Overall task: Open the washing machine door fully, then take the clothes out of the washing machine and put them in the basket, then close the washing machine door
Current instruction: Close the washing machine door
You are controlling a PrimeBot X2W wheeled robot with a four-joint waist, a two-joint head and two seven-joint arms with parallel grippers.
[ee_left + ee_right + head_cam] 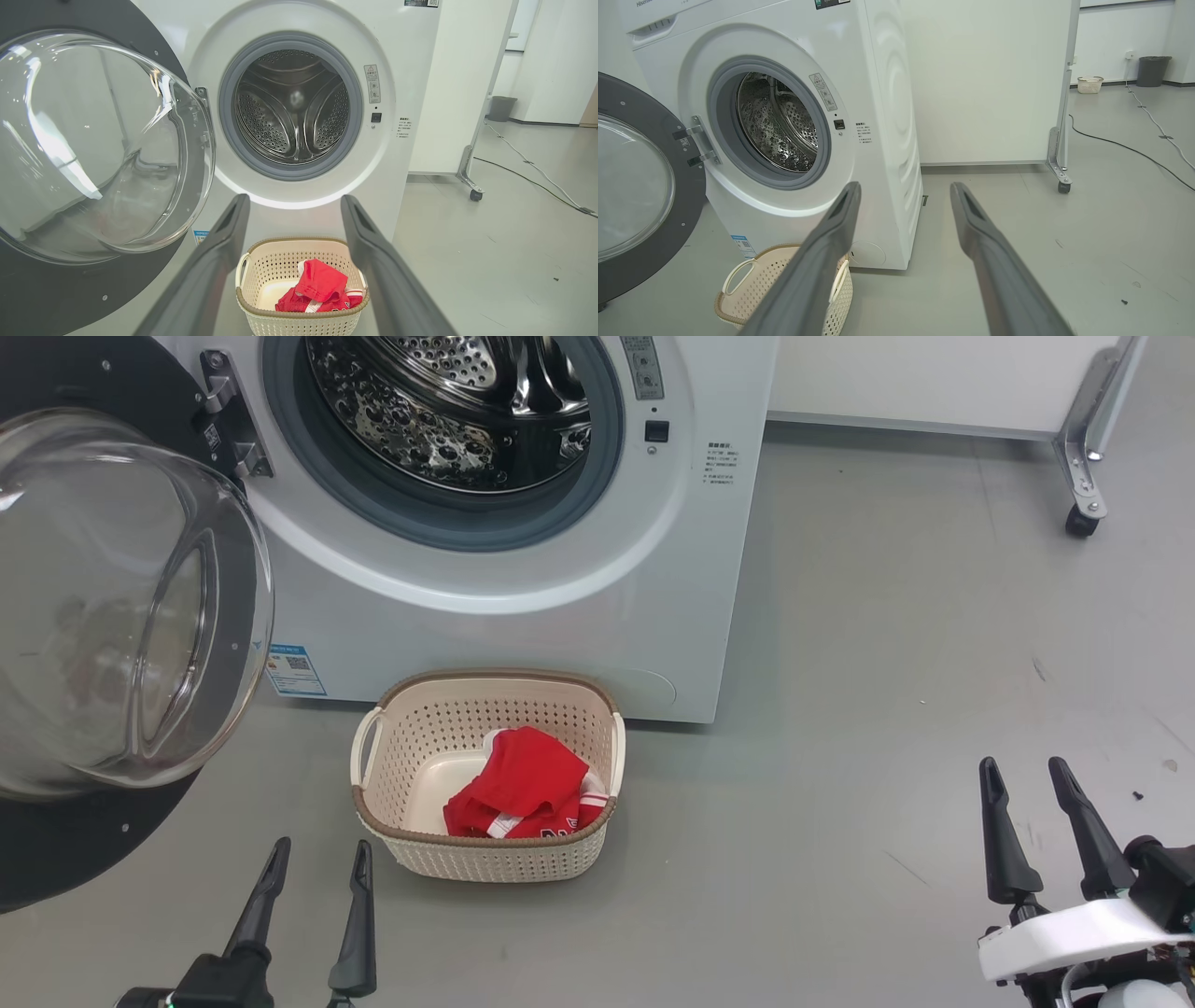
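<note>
The white washing machine [523, 616] stands ahead with its round door [103, 616] swung wide to the left, glass bowl bulging toward me. Its steel drum [292, 107] looks bare inside. On the floor in front sits the cream basket [485, 854], holding red and white clothes [523, 784]. My left gripper [320, 854] hovers open just left of the basket's near corner, nothing between its fingers. My right gripper [1027, 770] is open too, far to the right over bare floor. The right wrist view catches the machine [887, 116], the door [640, 186] and the basket [742, 298].
A white partition on castor wheels [1083, 513] stands right of the machine. Cables [537, 172] trail across the grey floor behind it. A dark bin [1153, 70] and a second small basket [1090, 84] sit by the far wall.
</note>
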